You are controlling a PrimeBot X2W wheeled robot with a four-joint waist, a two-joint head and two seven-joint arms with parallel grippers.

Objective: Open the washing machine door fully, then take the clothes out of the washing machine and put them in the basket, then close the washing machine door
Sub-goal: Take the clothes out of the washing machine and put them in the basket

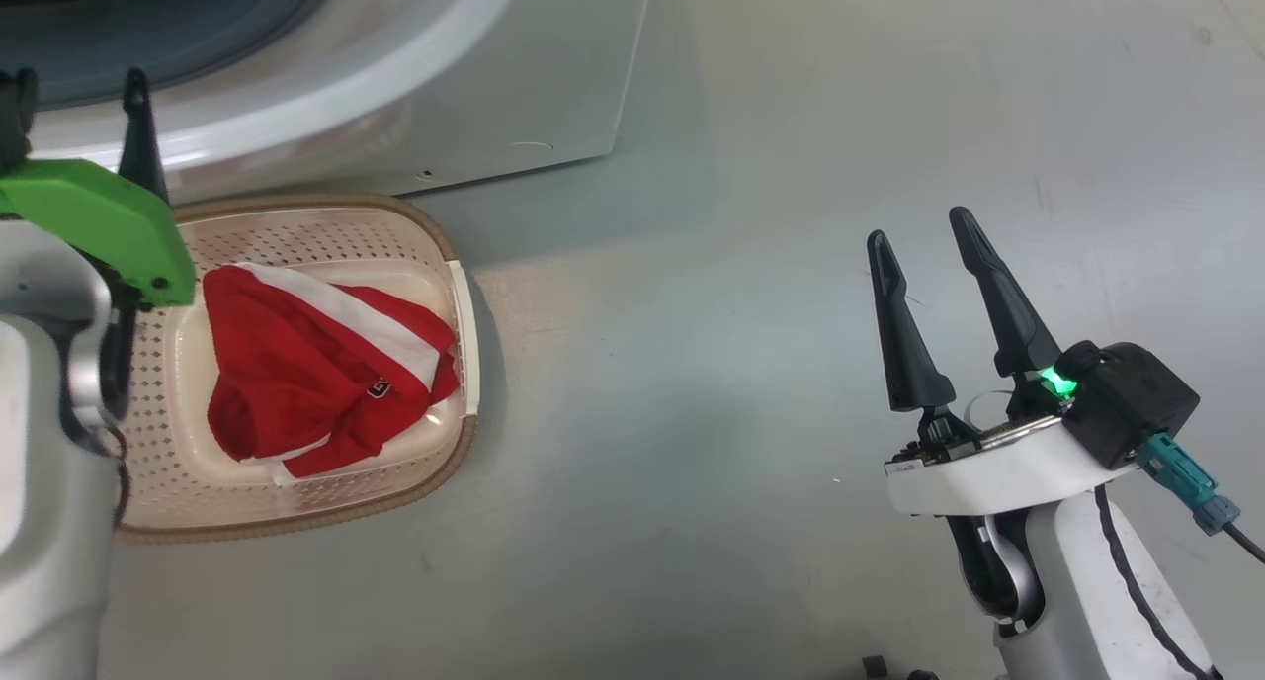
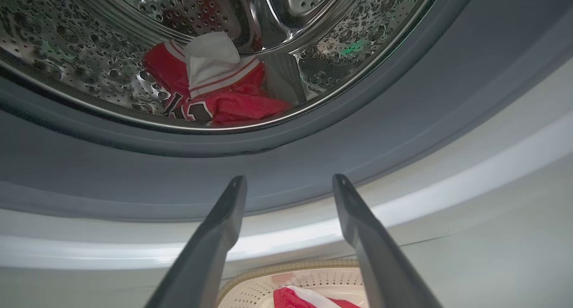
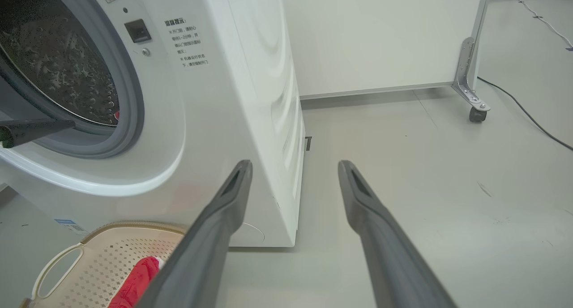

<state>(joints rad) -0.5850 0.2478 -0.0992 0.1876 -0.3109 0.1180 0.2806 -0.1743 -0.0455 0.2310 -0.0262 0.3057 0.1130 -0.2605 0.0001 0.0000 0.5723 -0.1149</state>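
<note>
A red numbered shirt (image 2: 233,104) lies in the shiny steel drum (image 2: 67,53).
My left gripper (image 2: 289,179) is spread wide and empty; the shirt, at eleven o'clock, could catch on the grey rubber ring (image 2: 403,120).

Right tool (image 1: 919,225): 2 long, dark, tapered fingers (image 1: 904,344) above a white collar (image 1: 988,472). Beside it, a black boxy module (image 1: 1137,398) with a green light (image 1: 1055,382), a teal connector (image 1: 1181,477) and dark cable (image 1: 1245,542). White forearm (image 1: 1072,591), thin black cable (image 1: 1137,581) along it. Left tool (image 2: 288,179): 2 matching dark fingers; bright green cover (image 1: 109,220), pale grey forearm (image 1: 40,482).
</note>
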